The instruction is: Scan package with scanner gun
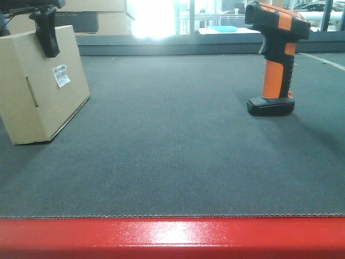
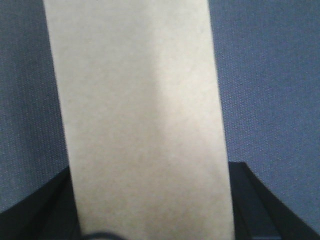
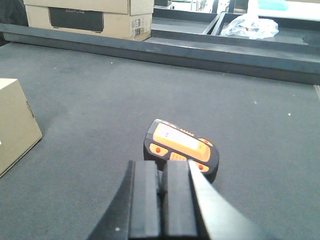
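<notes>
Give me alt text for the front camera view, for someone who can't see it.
A tan cardboard package with a small white label sits at the left of a dark grey mat, the left hand clamped over its top edge. At the right, an orange-and-black scanner gun stands upright on its base, untouched.

Dark grey felt tabletop (image 1: 178,151), red front edge (image 1: 172,237) — bright window glare (image 1: 153,16) behind, stacked cardboard boxes (image 3: 90,15)

Low front view; left wrist view looks down closely, right looks across the table.
</notes>
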